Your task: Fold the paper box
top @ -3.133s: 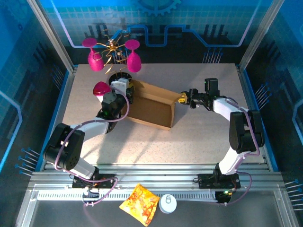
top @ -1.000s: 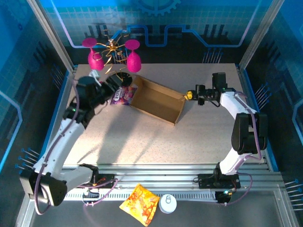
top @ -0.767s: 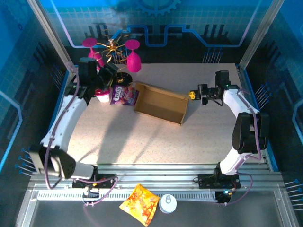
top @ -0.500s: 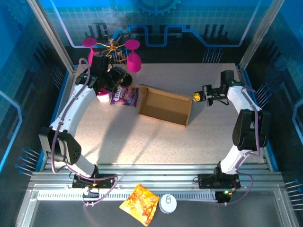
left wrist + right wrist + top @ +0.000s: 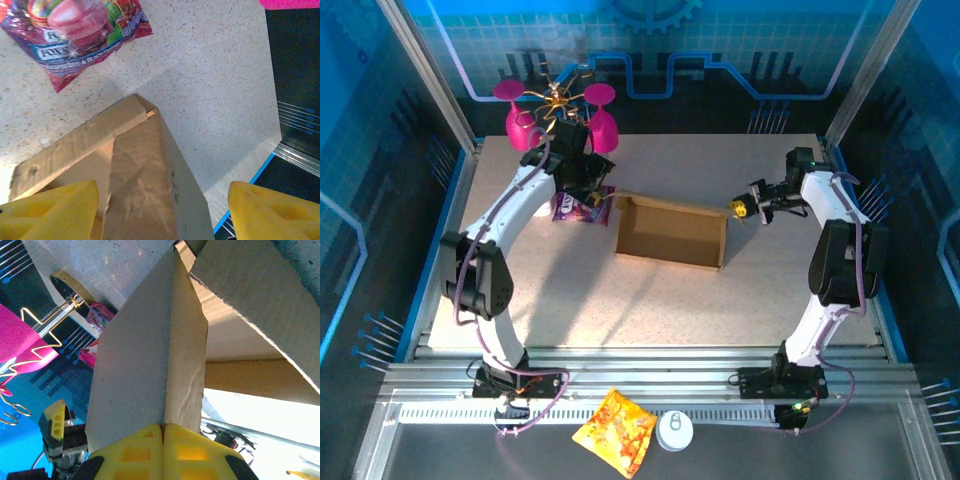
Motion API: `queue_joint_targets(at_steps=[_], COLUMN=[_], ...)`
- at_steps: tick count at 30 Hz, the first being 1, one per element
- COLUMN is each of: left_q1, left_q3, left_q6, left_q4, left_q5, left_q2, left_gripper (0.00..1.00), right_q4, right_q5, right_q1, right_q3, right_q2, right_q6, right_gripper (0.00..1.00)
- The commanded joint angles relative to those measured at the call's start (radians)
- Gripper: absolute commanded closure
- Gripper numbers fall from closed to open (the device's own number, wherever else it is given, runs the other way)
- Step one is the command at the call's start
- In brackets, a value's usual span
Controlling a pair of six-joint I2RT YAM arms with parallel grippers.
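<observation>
Fold looks partway done: walls stand, top not closed over. Left pincer [image 5: 588, 182], upper left of centre, gapes wide over a corner of the paper box [image 5: 672, 235], holding nothing, with the purple snack packet [image 5: 578, 206] just beside. The box sits mid-frame on the tabletop [image 5: 620, 300], a plain brown open tray, slightly creased. Right pincer [image 5: 740, 207] is pinched on its right wall panel.

I see paper box [image 5: 672, 232] mid-table | Fox's candy packet [image 5: 578, 207] just beside its far-left corner | snack bag [image 5: 615, 430] on near rail
</observation>
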Motion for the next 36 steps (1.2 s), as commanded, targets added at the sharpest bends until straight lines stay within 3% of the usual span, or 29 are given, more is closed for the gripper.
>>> queue_joint_targets(at_steps=[1,21,24,36], left_q1=[-0.005,-0.064,-0.067,-0.069], left_q3=[0.023,-0.213,-0.232,-0.226], left_q6=[-0.036,-0.14,-0.15,-0.141], left_q4=[0.073,0.24,0.259,0.261], left_q5=[0.08,0.159,0.158,0.155], left_q2=[0.037,-0.026,-0.031,-0.025], left_gripper=[0.33,0.47,0.56,0.62], right_q4=[-0.044,-0.058,-0.06,-0.065], right_q5=[-0.005,0.046,0.047,0.058], right_q1=[-0.005,0.015,0.02,0.024], right_q3=[0.031,0.055,0.053,0.071], right_q2=[0.025,0.055,0.059,0.075], right_q6=[-0.048,-0.109,-0.117,-0.14], right_gripper=[1.0,1.0,1.0,1.0])
